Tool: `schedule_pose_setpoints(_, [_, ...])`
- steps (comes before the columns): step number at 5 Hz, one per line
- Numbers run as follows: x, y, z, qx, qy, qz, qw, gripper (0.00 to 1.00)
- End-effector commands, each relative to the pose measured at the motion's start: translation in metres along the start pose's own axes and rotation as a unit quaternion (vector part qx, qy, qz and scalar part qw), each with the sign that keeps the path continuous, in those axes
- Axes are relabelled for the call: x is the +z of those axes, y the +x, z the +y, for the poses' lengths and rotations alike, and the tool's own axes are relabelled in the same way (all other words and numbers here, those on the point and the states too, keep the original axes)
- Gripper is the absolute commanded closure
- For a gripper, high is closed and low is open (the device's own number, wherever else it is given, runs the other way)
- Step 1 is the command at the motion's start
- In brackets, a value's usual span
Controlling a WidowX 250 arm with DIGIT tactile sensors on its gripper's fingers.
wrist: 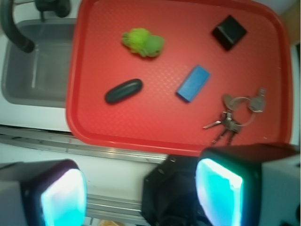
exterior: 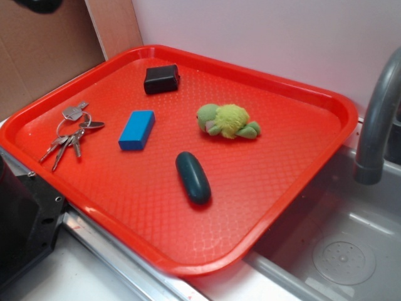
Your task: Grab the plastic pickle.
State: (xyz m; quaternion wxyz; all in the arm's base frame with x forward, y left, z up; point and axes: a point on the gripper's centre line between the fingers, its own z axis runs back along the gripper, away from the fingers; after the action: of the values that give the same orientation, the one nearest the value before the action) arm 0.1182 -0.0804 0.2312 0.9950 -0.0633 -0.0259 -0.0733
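Observation:
The plastic pickle (exterior: 193,177) is a smooth dark teal-green capsule lying flat near the middle of the red tray (exterior: 250,200). In the wrist view the pickle (wrist: 123,91) lies left of centre on the tray (wrist: 141,127). My gripper (wrist: 141,193) is open and empty, high above the counter in front of the tray, well short of the pickle. Its two glowing cyan pads (wrist: 218,190) stand wide apart at the bottom of the wrist view. The gripper itself is barely in the exterior view.
On the tray lie a blue block (exterior: 137,130), a black box (exterior: 161,79), a yellow-green plush turtle (exterior: 229,121) and a bunch of keys (exterior: 70,132). A grey sink (exterior: 338,251) with a faucet (exterior: 376,119) is to the right. A black robot base (exterior: 25,226) stands at the front left.

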Motion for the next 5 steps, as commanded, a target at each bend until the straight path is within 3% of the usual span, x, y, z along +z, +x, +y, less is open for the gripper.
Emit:
schedule_pose_setpoints(1, [-0.002,0.007,-0.025,-0.012,-0.004,-0.004,1.0,0.0])
schedule_pose_setpoints(2, [-0.012,0.019,-0.02,0.112,0.016,-0.015,0.994,0.0])
schedule_pose_setpoints(4, [-0.012,0.019,-0.02,0.112,0.016,-0.015,0.994,0.0])
schedule_pose_setpoints(5, [0.001,0.035,-0.019,0.221,-0.013,-0.114,0.968,0.0])
